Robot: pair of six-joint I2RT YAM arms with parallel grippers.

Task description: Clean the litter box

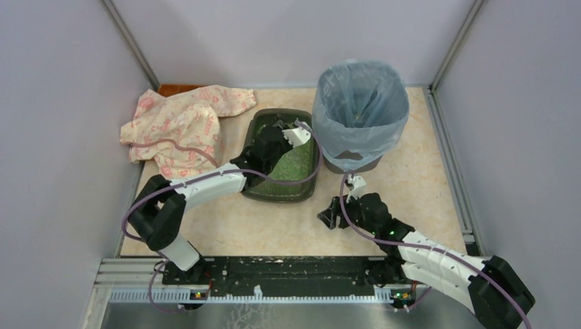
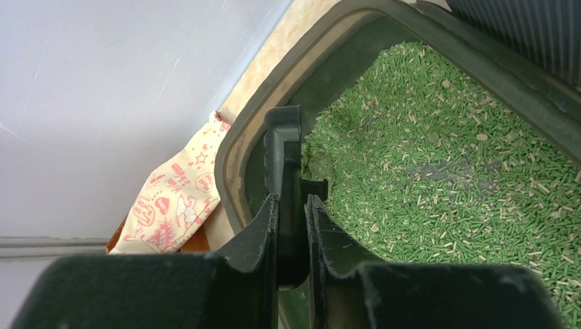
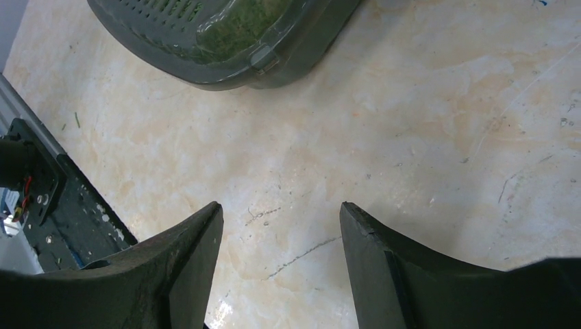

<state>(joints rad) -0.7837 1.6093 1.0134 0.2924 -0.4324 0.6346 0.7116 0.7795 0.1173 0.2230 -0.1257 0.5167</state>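
Two arms, two roles.

Left gripper (image 2: 293, 202): fingers pressed together on the handle of the black scoop (image 2: 283, 147). It is held edge-on w/ the handle running straight out btwn the pads. It's a thin flat part, so a narrow clamp is likely what stops it twisting. Scoop pos.: rear-left corner of the litter box (image 2: 236, 154), just beside the inner wall, low over the green litter (image 2: 445, 171). The blade end can't be made out in the wrist view. Dark tray surface shows bare along that corner.

Litter box location: table (image 1: 425, 185) ctr, long side running away from the bases, right rim just beside the bag-lined bin (image 1: 360, 103) — judged to give scooped waste a short carry. A patterned cloth (image 1: 178, 123) lies left-rear, near the box but not in it.

Right gripper (image 3: 281, 223): jaws wide apart, nothing btwn them, hovering over bare table near the box's near-right corner, in front of the bin. Judged a standby pos. — clear of the scoop's path, avail. to steady tray or bin if req'd.
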